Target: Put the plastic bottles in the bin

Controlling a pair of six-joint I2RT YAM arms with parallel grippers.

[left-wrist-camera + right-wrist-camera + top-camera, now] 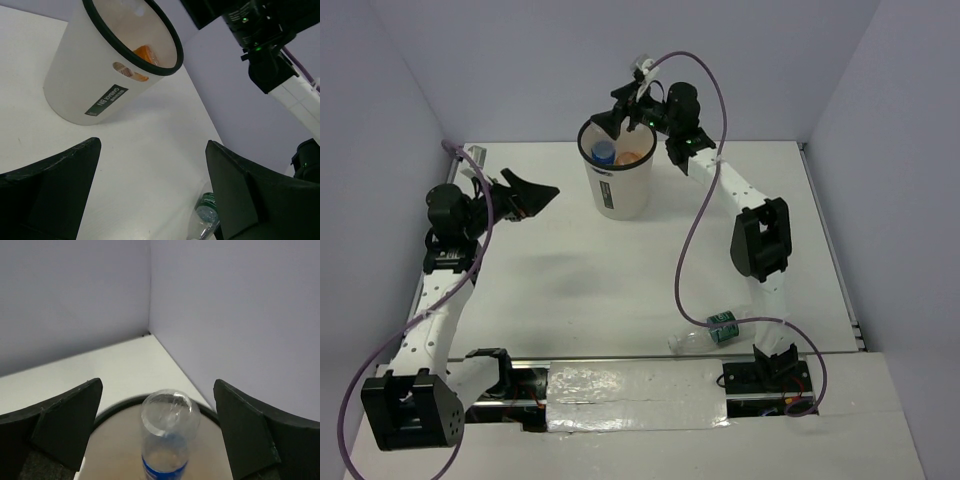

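The white bin (618, 185) with its black rim stands at the back middle of the table. My right gripper (623, 120) hangs just over its mouth, open. In the right wrist view a clear bottle with a blue label (166, 435) stands bottom-up between the spread fingers (65, 425), touching neither, its lower end inside the bin's rim (112, 406). From above, the blue label (604, 152) and an orange bottle (629, 157) show inside. A clear green-labelled bottle (715, 330) lies near the front edge on the right. My left gripper (527, 195) is open and empty, left of the bin.
The left wrist view looks past its open gripper (152, 145) at the bin (95, 80), an orange bottle (144, 54) inside it, and the green-labelled bottle (207, 214) beside the right finger. Purple walls close in the table. The right arm's purple cable (692, 235) hangs over the table's right half.
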